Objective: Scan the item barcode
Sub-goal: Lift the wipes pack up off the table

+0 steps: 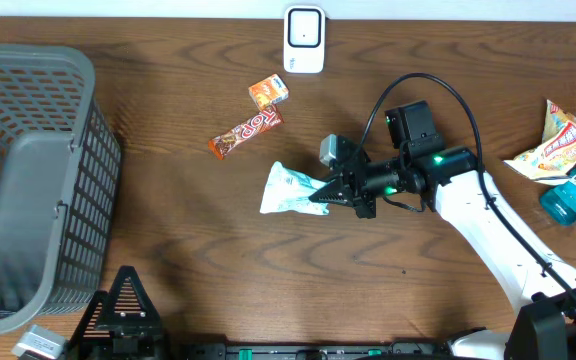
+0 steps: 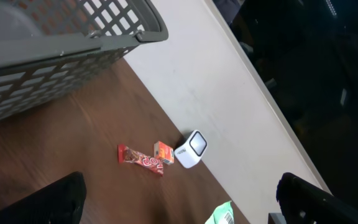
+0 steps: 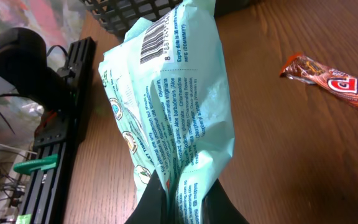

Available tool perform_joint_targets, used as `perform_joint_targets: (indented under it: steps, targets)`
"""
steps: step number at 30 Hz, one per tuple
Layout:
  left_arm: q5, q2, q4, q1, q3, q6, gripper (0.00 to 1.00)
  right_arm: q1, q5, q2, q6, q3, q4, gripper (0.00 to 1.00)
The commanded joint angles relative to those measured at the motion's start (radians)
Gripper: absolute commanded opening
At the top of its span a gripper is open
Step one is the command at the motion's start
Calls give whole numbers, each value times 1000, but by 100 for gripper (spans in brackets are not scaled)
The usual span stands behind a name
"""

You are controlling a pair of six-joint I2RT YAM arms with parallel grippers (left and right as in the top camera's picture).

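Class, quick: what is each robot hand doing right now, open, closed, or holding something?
Left hand: open, empty.
Right hand: closed on the mint-green packet.

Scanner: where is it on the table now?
Overhead view: the scanner stands at the far edge of the table, centre, just beyond the orange pack.

A grey mesh basket fills the 10 to 11 o'clock corner above the brown wooden table, with a pale strip running along the table's edge from 12 to 4 o'clock. Near 6 o'clock stands a small white barcode scanner, an orange packet just beside it at its 9 o'clock and a red candy bar beyond at 8 o'clock. The left gripper has its dark fingers spread wide at 7 and 5 o'clock, and the barcoded corner of a mint-green packet peeks in at the bottom edge.
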Motion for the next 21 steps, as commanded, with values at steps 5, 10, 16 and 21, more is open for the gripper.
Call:
perform_joint_targets:
  steps: [5, 10, 16, 21]
  targets:
    - [-34, -5, 2, -3, 14, 24, 98, 5, -66, -18, -31, 2, -5, 1]
    - [-40, -5, 2, -3, 14, 24, 98, 10, 74, -18, -4, 2, 16, 1]
    - [-39, -5, 2, -3, 2, 24, 98, 33, 483, -11, 176, 2, 206, 1]
    - [-39, -5, 2, -3, -6, 16, 98, 58, 818, 40, 225, 2, 446, 1]
